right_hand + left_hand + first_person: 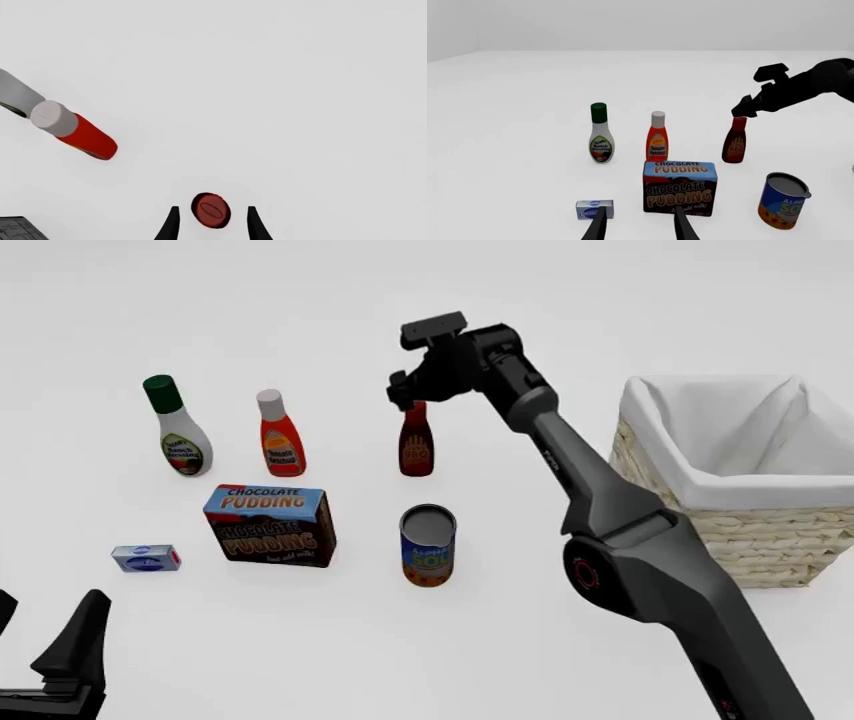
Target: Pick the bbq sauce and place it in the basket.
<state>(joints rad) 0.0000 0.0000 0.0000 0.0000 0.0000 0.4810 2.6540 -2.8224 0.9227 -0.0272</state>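
Note:
The bbq sauce [416, 445] is a dark red-brown bottle with a red cap, standing upright on the white table; it also shows in the left wrist view [734, 142]. My right gripper [406, 400] is open and points down just above its cap. In the right wrist view the red cap [211, 210] lies between the two spread fingers of the gripper [213, 209]. The wicker basket [727, 510] with its white lining stands at the right, empty. My left gripper [47, 630] is open and empty at the near left corner.
A green-capped ranch bottle [178, 430] and a white-capped ketchup bottle [279, 435] stand left of the bbq sauce. A chocolate pudding box [271, 525], a soup can [427, 545] and a small blue-white box [146, 558] sit nearer the front.

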